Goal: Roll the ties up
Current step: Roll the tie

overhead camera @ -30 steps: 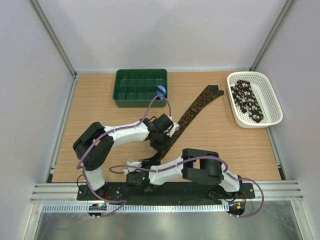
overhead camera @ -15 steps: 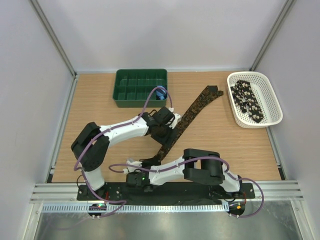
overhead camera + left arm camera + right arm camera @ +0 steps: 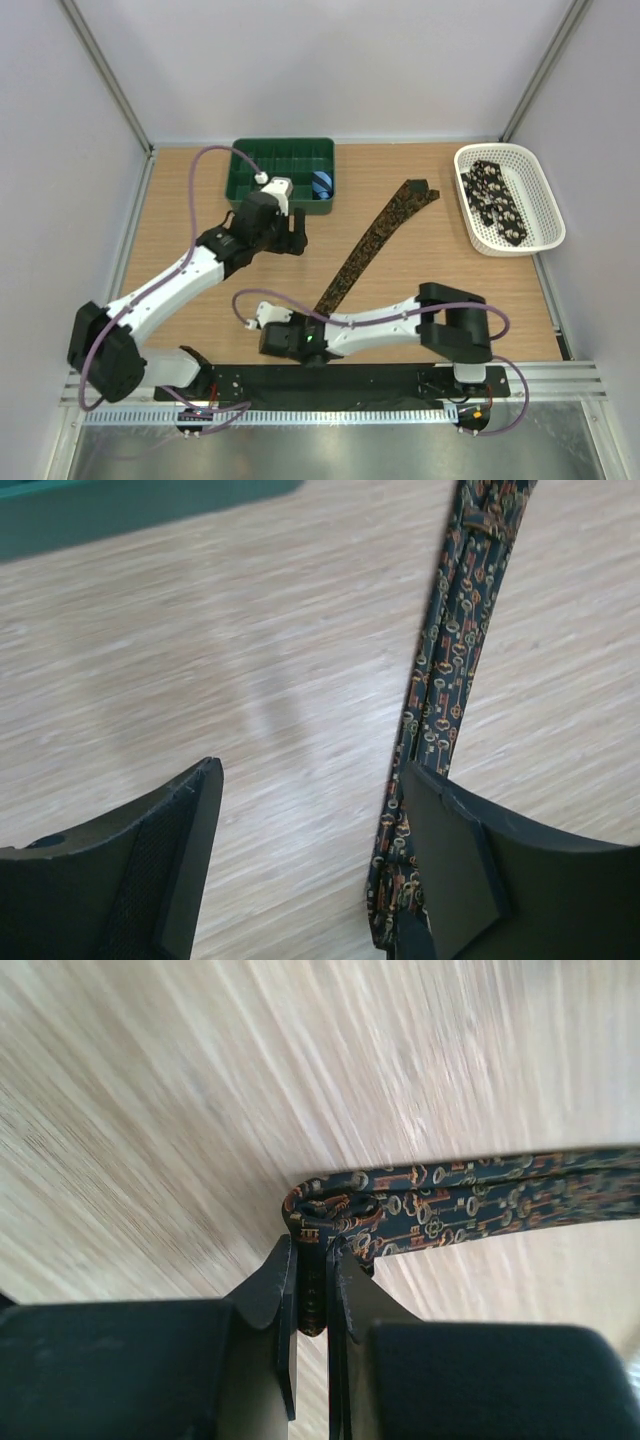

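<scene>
A dark tie (image 3: 375, 237) patterned with small tan-orange keys lies slanted across the table, its wide end at the far right. My right gripper (image 3: 312, 318) is shut on the tie's narrow near end. The right wrist view shows that tie end (image 3: 335, 1210) folded into a small loop just above the pinching right gripper (image 3: 318, 1260). My left gripper (image 3: 294, 228) hangs open to the left of the tie, near the green tray. From the left wrist, the tie (image 3: 452, 670) runs past the right finger (image 3: 450, 860) of the left gripper (image 3: 312, 770), which holds nothing. A black spotted tie (image 3: 496, 198) lies in the basket.
The green compartment tray (image 3: 262, 178) stands at the back left with a small blue striped roll (image 3: 321, 183) in its right corner. A white basket (image 3: 546, 200) stands at the back right. Both arms cross the near half of the table.
My left gripper has opened, let go of the tie's middle and pulled back up and left toward the green tray. The right arm stretched out, still pinching the tie's end.
</scene>
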Controlling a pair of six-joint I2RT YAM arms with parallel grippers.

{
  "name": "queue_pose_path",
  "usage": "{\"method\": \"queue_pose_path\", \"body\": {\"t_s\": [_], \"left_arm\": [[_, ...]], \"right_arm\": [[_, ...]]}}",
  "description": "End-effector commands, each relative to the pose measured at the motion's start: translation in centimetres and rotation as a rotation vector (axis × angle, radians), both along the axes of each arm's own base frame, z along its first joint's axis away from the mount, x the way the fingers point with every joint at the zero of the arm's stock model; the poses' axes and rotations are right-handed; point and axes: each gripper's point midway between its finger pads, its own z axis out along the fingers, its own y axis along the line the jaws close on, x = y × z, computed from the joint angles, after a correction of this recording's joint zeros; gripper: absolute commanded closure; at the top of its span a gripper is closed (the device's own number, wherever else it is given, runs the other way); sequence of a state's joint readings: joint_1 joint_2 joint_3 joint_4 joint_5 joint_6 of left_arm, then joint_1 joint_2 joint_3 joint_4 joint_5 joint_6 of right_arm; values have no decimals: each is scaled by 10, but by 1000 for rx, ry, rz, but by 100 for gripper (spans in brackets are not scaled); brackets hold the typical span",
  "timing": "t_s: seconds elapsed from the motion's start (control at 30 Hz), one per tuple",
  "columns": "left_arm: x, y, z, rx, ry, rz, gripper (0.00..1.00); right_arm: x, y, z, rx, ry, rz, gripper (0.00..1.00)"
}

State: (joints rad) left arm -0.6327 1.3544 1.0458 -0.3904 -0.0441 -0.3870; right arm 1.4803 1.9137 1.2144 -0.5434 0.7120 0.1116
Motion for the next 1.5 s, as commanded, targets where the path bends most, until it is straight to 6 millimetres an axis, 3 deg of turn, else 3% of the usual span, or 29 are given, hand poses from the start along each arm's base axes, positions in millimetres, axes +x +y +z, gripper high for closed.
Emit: {"method": "queue_pose_path", "body": {"t_s": [0.0, 0.07, 0.13, 0.17, 0.2, 0.23, 0.27, 0.3, 0.37, 0.4, 0.47, 0.53, 0.67, 0.83, 0.9, 1.23, 1.47], "left_arm": [[11, 25, 35, -75, -163, 183, 23], [5, 38, 27, -56, -171, 221, 21], [1, 50, 30, -63, -201, 259, 21], [-3, 55, 21, -53, -192, 273, 20], [-6, 58, 20, -60, -194, 290, 19], [-8, 64, 23, -72, -211, 309, 18], [-13, 68, 15, -70, -204, 321, 18], [-15, 70, 12, -76, -206, 327, 18], [-22, 76, 6, -96, -207, 350, 18], [-24, 79, 1, -96, -205, 355, 17], [-28, 83, 3, -114, -222, 369, 17], [-34, 85, -8, -118, -214, 360, 17], [-49, 65, -23, -161, -177, 223, 17], [-66, 46, -46, -72, -188, 71, 18], [-74, 34, -45, -69, -227, -5, 18], [-107, -6, -54, -140, -267, -266, 19], [-119, -29, -74, -71, -208, -390, 17]], "right_arm": [[-6, 19, 20, 295, 235, -31, 99], [3, 9, 18, 344, 308, -69, 99], [-1, 14, 29, 424, 403, -46, 99], [-2, 9, 26, 434, 435, -48, 99], [8, 8, 29, 477, 462, -64, 99], [1, 11, 33, 518, 544, -34, 99], [-3, 8, 29, 532, 597, -28, 99], [7, 7, 32, 572, 612, -44, 99], [0, 5, 30, 609, 696, -24, 99], [9, 5, 34, 658, 708, -41, 99], [0, 5, 32, 707, 801, -19, 99], [7, 9, 38, 786, 837, -15, 99], [3, 10, 37, 868, 951, 21, 99], [14, 10, 36, 972, 1048, 27, 99], [22, 7, 34, 996, 1069, 14, 99], [40, -9, -4, 950, 1126, -90, 99], [48, -13, -13, 944, 1115, -113, 99]]}}
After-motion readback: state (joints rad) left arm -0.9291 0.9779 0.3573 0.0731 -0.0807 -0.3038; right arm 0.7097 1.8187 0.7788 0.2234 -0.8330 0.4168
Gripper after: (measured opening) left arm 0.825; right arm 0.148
